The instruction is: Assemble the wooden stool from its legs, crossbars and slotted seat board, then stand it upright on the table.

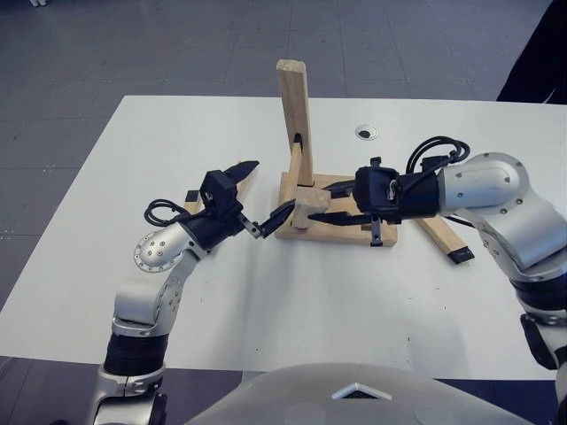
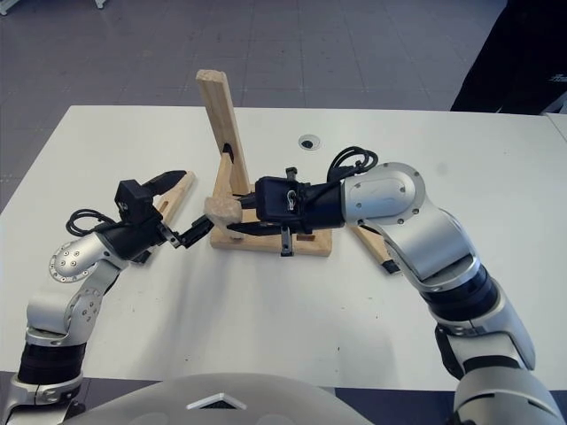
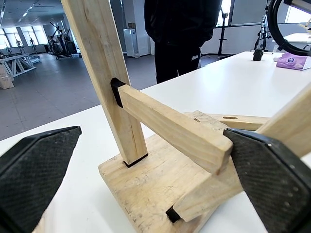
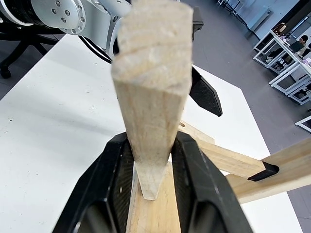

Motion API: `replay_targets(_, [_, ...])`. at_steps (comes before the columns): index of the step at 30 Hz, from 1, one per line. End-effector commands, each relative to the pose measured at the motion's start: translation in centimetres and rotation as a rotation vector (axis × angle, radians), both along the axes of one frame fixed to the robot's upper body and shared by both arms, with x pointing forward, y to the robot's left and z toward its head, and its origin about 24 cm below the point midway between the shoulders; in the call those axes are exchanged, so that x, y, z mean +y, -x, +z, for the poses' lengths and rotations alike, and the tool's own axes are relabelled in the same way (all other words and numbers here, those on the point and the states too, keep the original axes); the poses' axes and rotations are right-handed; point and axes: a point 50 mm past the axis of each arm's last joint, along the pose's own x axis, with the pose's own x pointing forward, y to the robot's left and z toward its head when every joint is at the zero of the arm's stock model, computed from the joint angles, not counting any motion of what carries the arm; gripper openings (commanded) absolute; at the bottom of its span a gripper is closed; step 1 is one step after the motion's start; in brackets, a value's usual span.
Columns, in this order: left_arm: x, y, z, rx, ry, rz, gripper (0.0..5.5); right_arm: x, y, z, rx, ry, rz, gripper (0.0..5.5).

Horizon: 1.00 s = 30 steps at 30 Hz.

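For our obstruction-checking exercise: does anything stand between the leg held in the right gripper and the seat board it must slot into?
Nothing visible does. The leg in the right gripper already meets the seat board at its lower end; the crossbar lies against the leg's side, not under its foot.

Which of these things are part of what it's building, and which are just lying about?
For the job:
seat board
upright leg
crossbar
tilted leg in the right pincer
loose piece at right
loose piece at left

Just there:
round cable port in the table
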Motion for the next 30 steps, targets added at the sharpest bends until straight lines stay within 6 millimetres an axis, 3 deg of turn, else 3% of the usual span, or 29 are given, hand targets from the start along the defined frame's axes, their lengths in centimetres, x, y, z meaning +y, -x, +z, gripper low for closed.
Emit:
replay_targets(1, [-0.3,-0.4,0.3,-0.009,0.018,0.012,5.5,0.4,0.3,-2.5,0.133,0.083,0.037,1.04])
replay_targets(8, [-0.1,0.1,5.4,-0.177,0.295,-0.029,5.5,-0.5,-1.3,-1.8,0.164,0.077,-0.03,1.04])
replay_targets(12, [1.2,-0.5,6.3,-0.193,0.303,0.031,5.5,-0.6,-1.9,-1.6,0.164,0.078,-0.042,1.04])
replay_targets(16, [4.0,-1.6,3.8,-0.119,0.061,0.152,5.5,-1.2,-2.8,-0.7,0.189,0.074,-0.034,1.04])
replay_targets(19, [4.2,-1.5,2.7,-0.119,-0.091,0.094,5.5,-2.0,-3.9,-0.1,0.206,0.096,-0.022,1.03])
replay_targets(24, [2.6,-2.5,4.6,-0.283,-0.184,-0.069,5.5,-3.7,-5.0,0.1,0.264,0.2,0.06,1.03])
replay_targets(27, [0.8,-2.5,5.4,-0.42,-0.423,-0.329,5.5,-4.8,-5.2,-0.1,0.295,0.265,0.113,1.03])
replay_targets(30, [-0.7,-3.0,6.7,-0.543,-0.595,-0.538,5.5,-4.6,-5.4,-0.2,0.283,0.268,0.118,1.03])
